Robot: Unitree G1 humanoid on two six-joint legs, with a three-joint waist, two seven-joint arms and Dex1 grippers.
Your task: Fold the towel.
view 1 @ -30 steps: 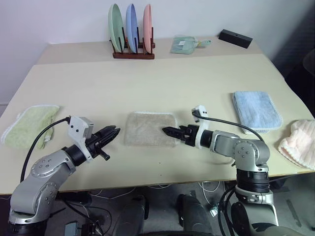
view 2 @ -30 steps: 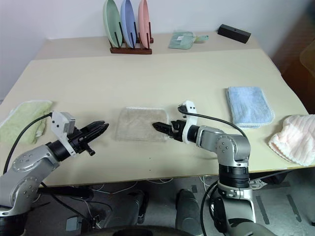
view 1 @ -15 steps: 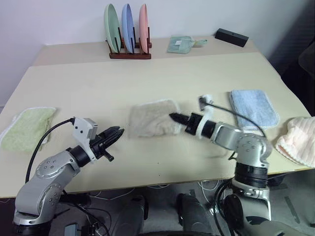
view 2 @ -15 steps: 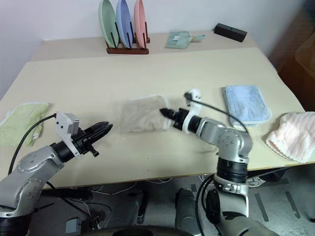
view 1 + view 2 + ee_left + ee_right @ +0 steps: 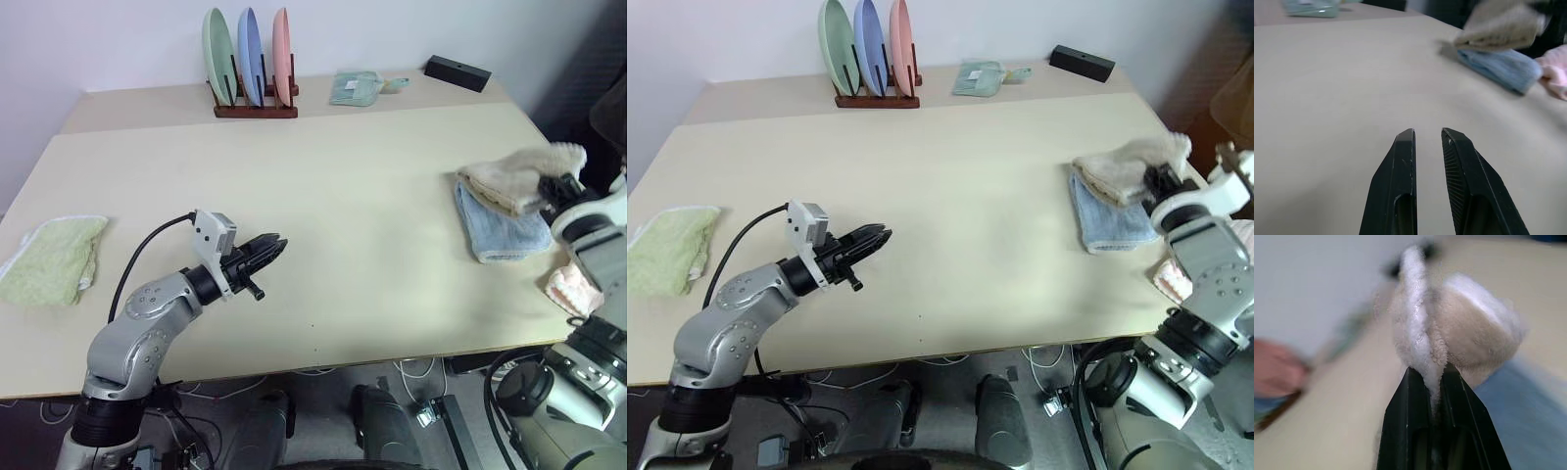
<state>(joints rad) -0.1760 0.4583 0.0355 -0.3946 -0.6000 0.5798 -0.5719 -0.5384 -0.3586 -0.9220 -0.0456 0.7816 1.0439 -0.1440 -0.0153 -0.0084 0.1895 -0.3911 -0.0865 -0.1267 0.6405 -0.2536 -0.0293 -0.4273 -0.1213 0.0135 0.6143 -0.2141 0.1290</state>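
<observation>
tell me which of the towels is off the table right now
The beige towel, pinched in the right gripper above the light blue towel; the blue and green ones lie flat.

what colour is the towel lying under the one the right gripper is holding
Light blue; the left eye view shows it best, beneath the beige towel.

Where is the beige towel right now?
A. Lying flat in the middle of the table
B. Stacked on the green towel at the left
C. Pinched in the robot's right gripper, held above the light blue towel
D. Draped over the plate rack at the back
C: the right gripper is shut on a fold of the beige towel, which hangs bunched over the light blue towel at the table's right side.
</observation>
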